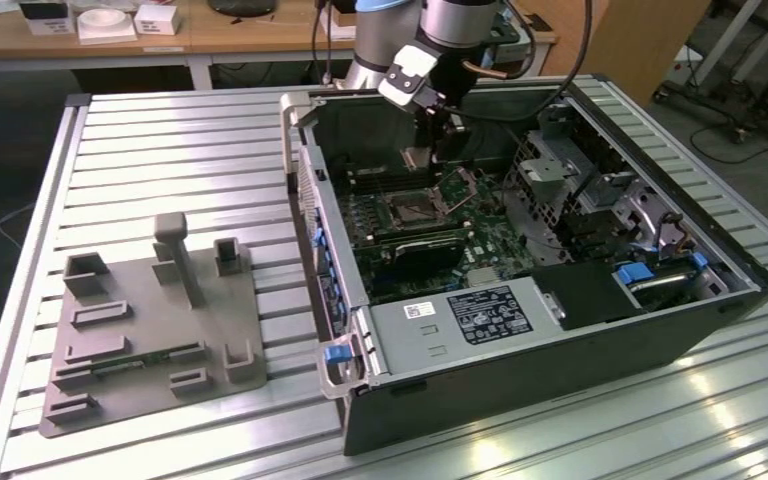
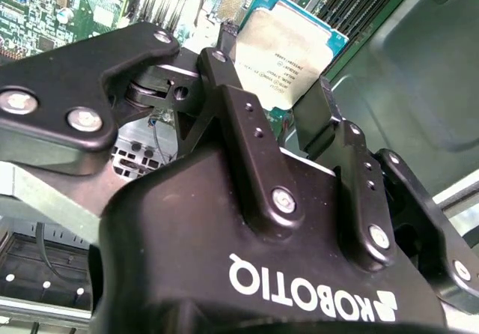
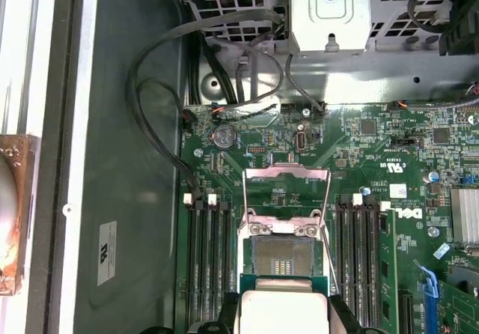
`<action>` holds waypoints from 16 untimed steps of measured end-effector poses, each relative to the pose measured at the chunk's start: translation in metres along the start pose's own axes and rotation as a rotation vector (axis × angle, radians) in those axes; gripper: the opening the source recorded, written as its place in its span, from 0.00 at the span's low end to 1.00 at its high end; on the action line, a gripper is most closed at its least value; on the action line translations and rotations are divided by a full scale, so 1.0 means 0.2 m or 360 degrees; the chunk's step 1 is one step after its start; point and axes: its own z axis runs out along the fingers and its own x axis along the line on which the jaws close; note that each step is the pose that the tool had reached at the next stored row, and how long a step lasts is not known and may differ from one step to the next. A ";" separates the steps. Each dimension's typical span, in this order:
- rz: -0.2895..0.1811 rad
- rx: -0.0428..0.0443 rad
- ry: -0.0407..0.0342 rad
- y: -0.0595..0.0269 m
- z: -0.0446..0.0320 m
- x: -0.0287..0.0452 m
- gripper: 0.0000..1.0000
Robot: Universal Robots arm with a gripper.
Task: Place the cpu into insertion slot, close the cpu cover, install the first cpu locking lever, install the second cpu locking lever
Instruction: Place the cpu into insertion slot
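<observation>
Now, pincer tight on the cpu, above the open insertion slot.

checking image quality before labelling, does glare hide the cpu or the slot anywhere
First wrist view: glare washes the cpu top near white, while the insertion slot is evenly lit. Second wrist view: the cpu top is lit cleanly. Exterior view: bright streaks on the table.

cpu held in tool, near open insertion slot, cpu cover raised
</observation>
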 end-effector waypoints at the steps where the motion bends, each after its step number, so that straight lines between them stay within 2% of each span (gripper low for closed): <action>1: 0.0000 0.0000 0.0000 0.000 0.009 0.000 0.54; 16: 0.0000 0.0001 0.0000 -0.006 0.145 -0.002 0.54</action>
